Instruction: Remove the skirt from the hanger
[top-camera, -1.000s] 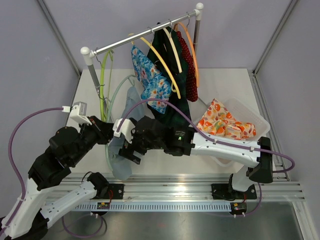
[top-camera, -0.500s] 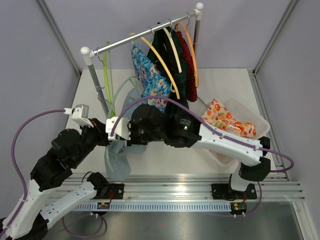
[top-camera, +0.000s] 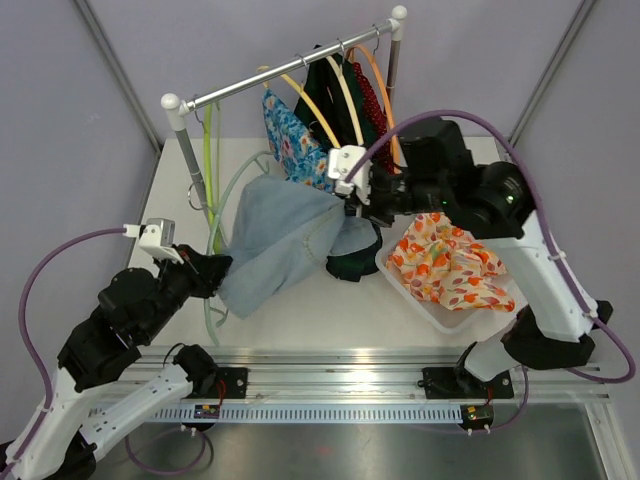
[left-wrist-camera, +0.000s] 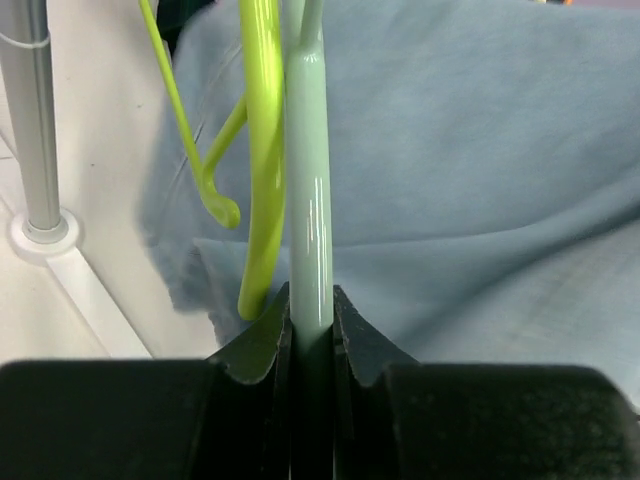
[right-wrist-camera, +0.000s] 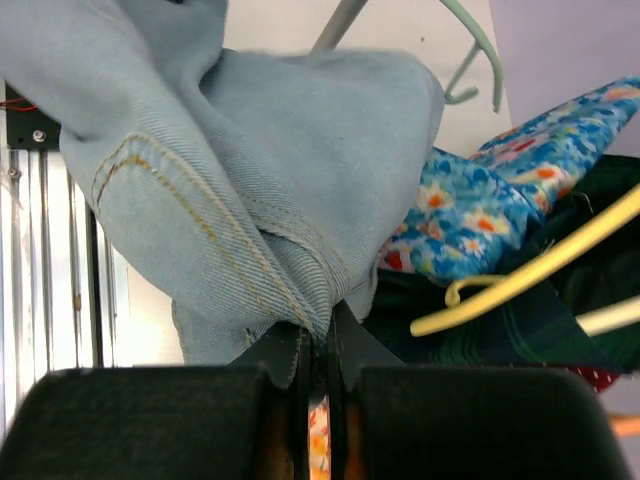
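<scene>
With my left gripper (left-wrist-camera: 312, 318) clamped narrowly on the pale green hanger (left-wrist-camera: 308, 200) and my right gripper (right-wrist-camera: 318, 345) pinched shut on the denim skirt (top-camera: 280, 240), stretched just nearside of the clothes rail (top-camera: 290, 78), I should pull the cloth steadily away from the rail, hanger braced.

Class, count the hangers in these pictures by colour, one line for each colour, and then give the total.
Lime green hanger: 1
Pale green hanger: 1
Yellow hanger: 1
Cream hanger: 1
Orange hanger: 1
Total: 5
</scene>
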